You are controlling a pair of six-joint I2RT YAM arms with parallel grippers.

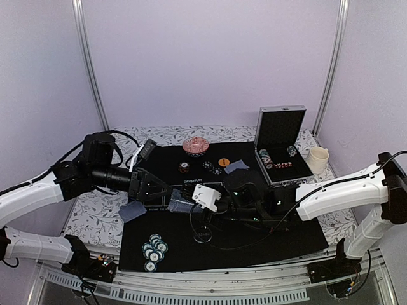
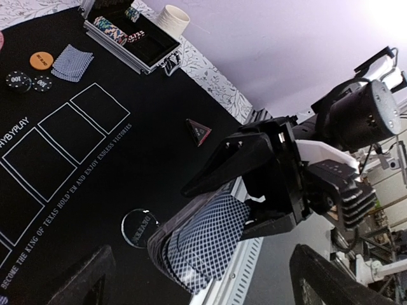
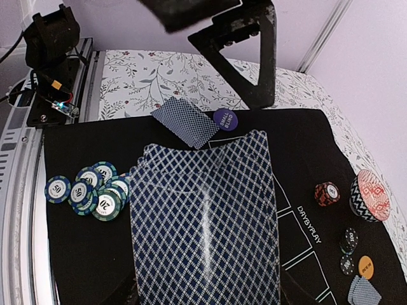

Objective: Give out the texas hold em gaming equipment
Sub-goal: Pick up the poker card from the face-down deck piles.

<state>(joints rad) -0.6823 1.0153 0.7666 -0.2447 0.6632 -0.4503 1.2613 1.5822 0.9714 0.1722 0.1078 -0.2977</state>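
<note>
The right end effector [image 2: 224, 202] is clamping a deck of playing cards [image 3: 203, 216] by one end and holding it out above the middle of the black mat [image 1: 267, 238], with the free end pointing toward the left arm. I judge it is acting as a dispenser so the other arm can draw cards from it. The left end effector [image 1: 158, 192] is standing wide open just beside that free end, gripping nothing, and seems to be lining up for a draw. Dealt items are lying in separate spots, apparently one per player. A small card pile [image 3: 186, 121] is sitting at the mat's left edge with a blue button [image 3: 224, 119] touching it. Teal chips [image 1: 154, 249] are lying at the near edge. A second card pile [image 1: 236, 166] is resting at the far side near an orange button [image 1: 222, 162] and two black chips [image 1: 211, 168]. The silver case [image 1: 280, 127] is sitting open on the tabletop [image 1: 95, 216] at the far right, lid upright, with stored chips [image 1: 266, 159] lying in its tray. A white cup [image 1: 317, 157] is standing just beside it, and its contents cannot be seen.
</note>
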